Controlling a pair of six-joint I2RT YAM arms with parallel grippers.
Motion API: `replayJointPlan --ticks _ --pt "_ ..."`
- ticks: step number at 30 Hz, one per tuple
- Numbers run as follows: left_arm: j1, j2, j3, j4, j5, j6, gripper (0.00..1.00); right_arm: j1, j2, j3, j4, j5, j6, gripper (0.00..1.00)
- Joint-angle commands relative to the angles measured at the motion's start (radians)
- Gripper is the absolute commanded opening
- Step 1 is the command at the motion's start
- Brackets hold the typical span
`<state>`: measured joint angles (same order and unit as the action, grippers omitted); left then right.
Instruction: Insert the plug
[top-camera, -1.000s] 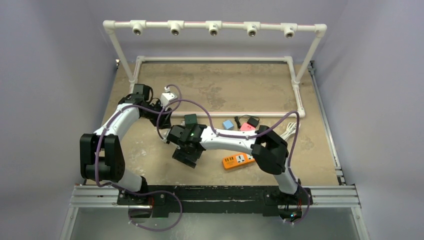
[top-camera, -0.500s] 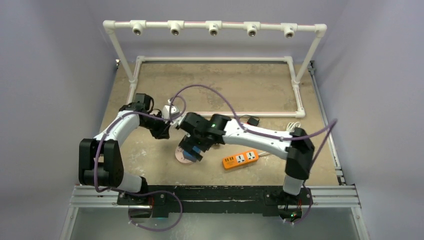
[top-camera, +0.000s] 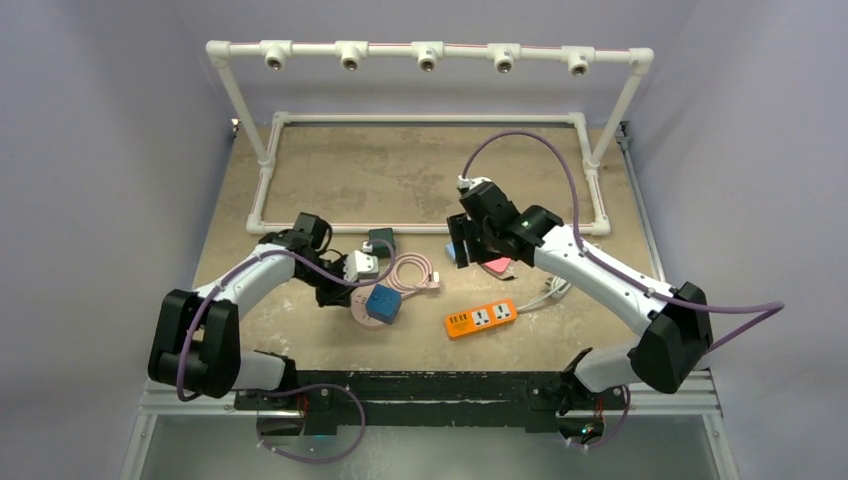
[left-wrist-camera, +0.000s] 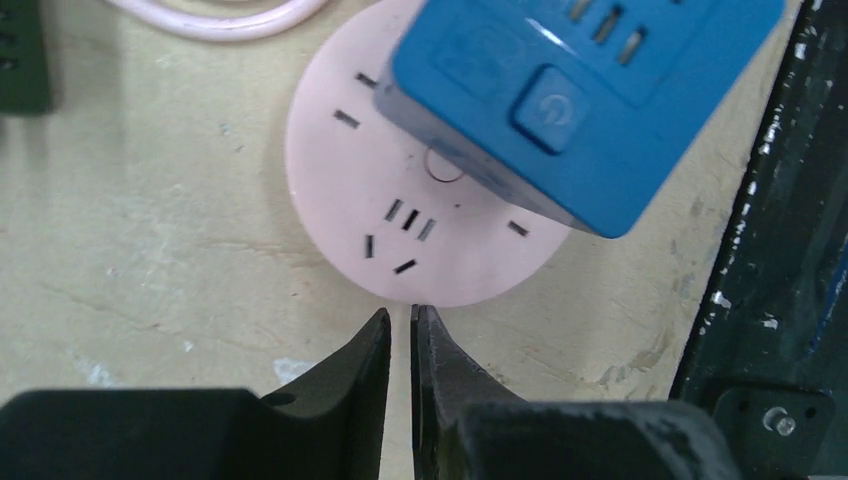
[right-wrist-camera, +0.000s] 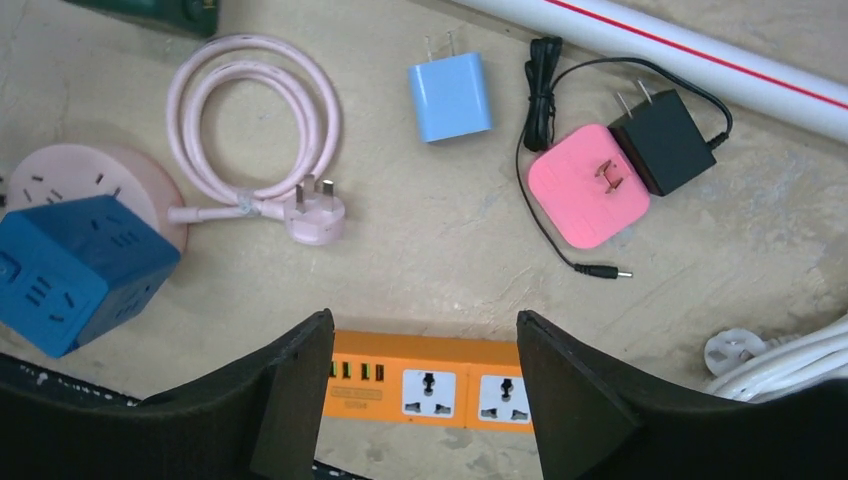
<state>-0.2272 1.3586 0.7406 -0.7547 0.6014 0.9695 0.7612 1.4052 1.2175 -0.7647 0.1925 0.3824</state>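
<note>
A pink three-pin plug (right-wrist-camera: 315, 215) on a coiled pink cable (right-wrist-camera: 325, 110) lies loose on the table, apart from both grippers. Its round pink socket disc (left-wrist-camera: 340, 180) sits left of it, and a blue cube socket (left-wrist-camera: 580, 90) rests partly on the disc. My left gripper (left-wrist-camera: 400, 315) is low at the disc's near edge, its jaws all but shut with only a thin slit and nothing between them. My right gripper (right-wrist-camera: 422, 325) hangs open and empty behind the orange power strip (right-wrist-camera: 430, 385).
A light blue charger (right-wrist-camera: 450, 97), a pink charger (right-wrist-camera: 585, 195) and a black adapter (right-wrist-camera: 665, 140) lie behind the strip. White cables (right-wrist-camera: 800, 365) trail at the right. A dark green block (top-camera: 380, 240) sits behind the coil. The white pipe frame (top-camera: 420, 118) borders the back.
My right arm let go of the blue cube on the pink disc and swung up and to the right. My left gripper moved to the disc's edge and closed down.
</note>
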Motion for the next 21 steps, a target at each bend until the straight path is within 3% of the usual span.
replayJointPlan --ticks 1,11,16,21 --pt "-0.040 -0.031 -0.008 -0.053 0.074 0.078 0.11 -0.058 0.010 -0.047 0.076 0.015 0.091 0.69" --pt "-0.111 -0.053 0.022 -0.250 0.190 0.260 0.02 -0.119 0.116 -0.037 0.211 -0.036 0.098 0.79" --pt "-0.149 -0.044 0.042 -0.316 0.218 0.322 0.00 -0.118 0.226 -0.002 0.280 -0.010 0.094 0.72" --pt "-0.140 -0.065 0.130 -0.367 0.141 0.334 0.00 -0.118 0.304 0.010 0.344 0.035 0.086 0.67"
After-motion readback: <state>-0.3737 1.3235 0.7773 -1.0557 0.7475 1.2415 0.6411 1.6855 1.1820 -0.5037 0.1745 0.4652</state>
